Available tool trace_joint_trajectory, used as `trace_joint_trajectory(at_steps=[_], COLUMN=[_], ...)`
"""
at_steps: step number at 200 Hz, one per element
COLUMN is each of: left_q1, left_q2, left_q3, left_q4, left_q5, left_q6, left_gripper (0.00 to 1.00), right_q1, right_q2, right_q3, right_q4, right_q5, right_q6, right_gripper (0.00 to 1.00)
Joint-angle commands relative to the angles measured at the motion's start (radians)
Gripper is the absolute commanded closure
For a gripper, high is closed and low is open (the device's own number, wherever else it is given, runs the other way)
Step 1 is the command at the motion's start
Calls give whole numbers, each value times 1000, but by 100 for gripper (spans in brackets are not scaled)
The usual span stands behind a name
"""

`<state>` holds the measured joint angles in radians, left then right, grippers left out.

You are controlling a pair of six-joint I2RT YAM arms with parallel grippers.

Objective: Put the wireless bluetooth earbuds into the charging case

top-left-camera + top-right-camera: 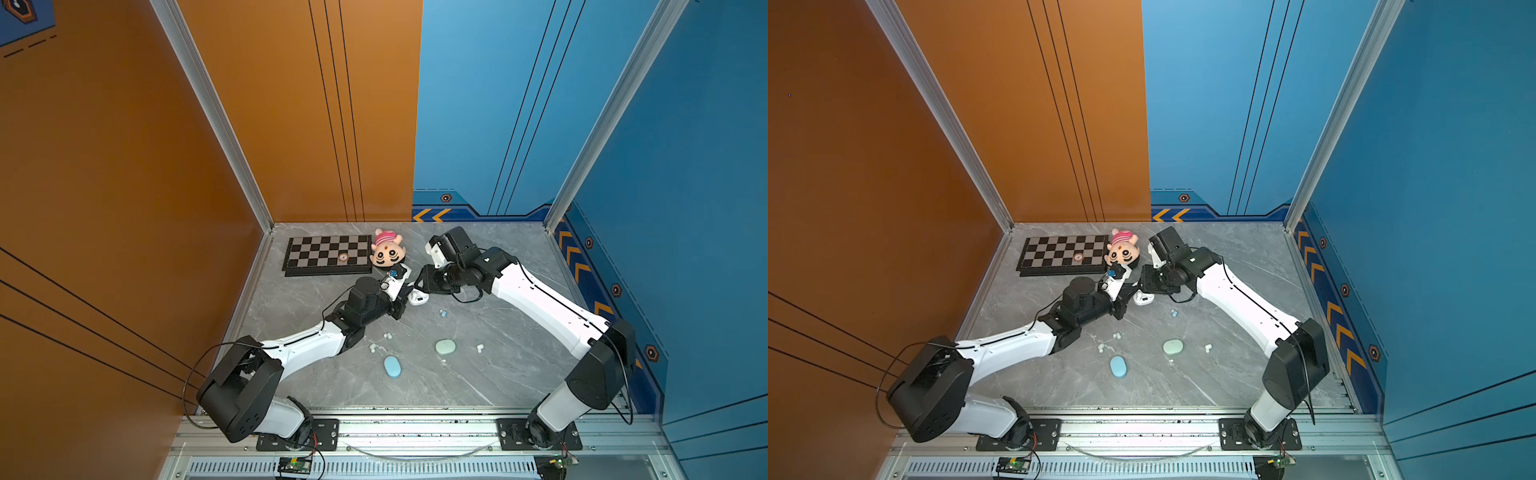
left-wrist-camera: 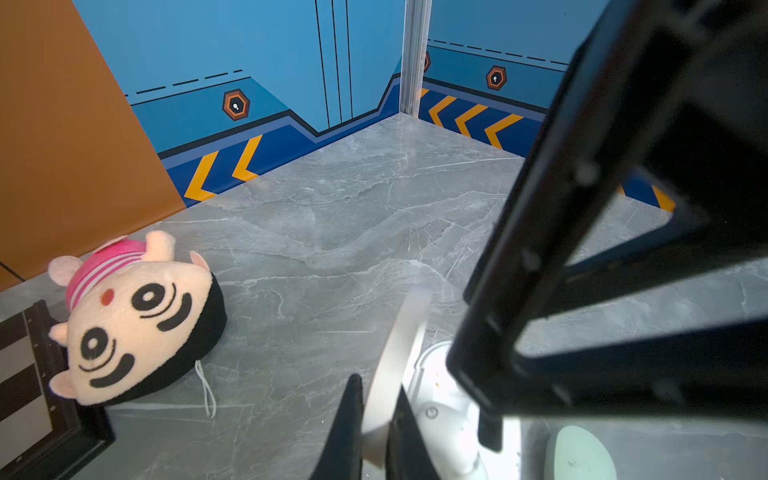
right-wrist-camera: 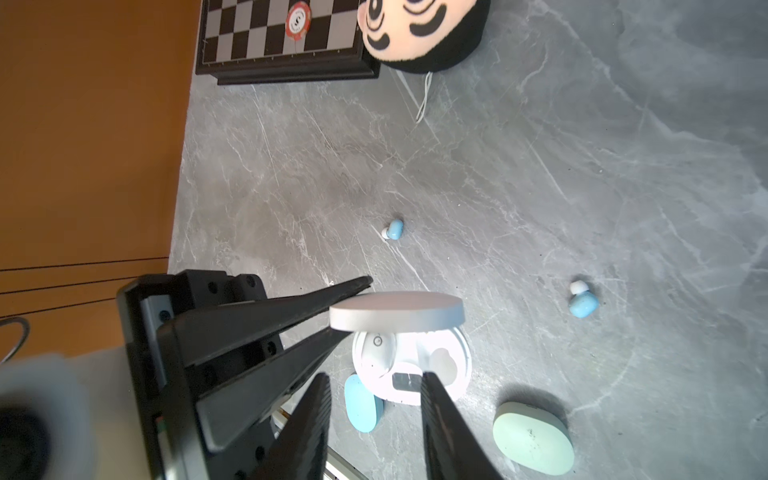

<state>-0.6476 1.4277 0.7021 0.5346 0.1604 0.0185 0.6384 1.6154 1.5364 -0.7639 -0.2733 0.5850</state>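
In both top views the two arms meet just below and right of the frame's centre, over the white charging case (image 1: 417, 297) held above the grey marble counter (image 1: 498, 374).

The left claw (image 3: 357, 308) is pinched tight on the edge of the lid (image 3: 397, 316) and holds it raised above the base, so the case stands open. The right claw (image 3: 376, 376) is partly open, its jaws on either side of the case's front edge. One finger stands clear of the base, and the claw grips nothing that I can see. One well of the case looks filled with something white, but I cannot tell whether it is a bud.

The earbuds lie loose on the counter. In a top view, one light blue earbud (image 1: 443, 313) sits just to the lower right of the case. A second light blue earbud (image 3: 392, 229) shows only in the right wrist view, between the case and the plush doll head (image 1: 386, 251). Lower in the frame lie three white earbuds: one (image 1: 387, 334) and another (image 1: 372, 347) near the left forearm, and a third (image 1: 480, 347) right of the closed mint case (image 1: 445, 346). A closed blue case (image 1: 392, 367) lies lower left of the mint one.

A chessboard (image 1: 328, 255) with a poker chip (image 3: 298, 20) on it lies left of the doll head, touching it.
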Motion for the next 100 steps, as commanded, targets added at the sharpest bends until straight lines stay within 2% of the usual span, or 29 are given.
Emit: trace_joint_trajectory(at_steps=[1, 100], left_q1=[-4, -6], left_q2=[-16, -35], left_q3=[22, 35], left_q4=[22, 21], left_q5=[13, 13], left_q6=[12, 15], left_gripper=[100, 100], right_q1=[-11, 32], right_q2=[-28, 24], right_q3=[9, 17], right_q4=[-1, -29], right_q5=[40, 112], right_q6=[28, -14], right_gripper=[63, 60])
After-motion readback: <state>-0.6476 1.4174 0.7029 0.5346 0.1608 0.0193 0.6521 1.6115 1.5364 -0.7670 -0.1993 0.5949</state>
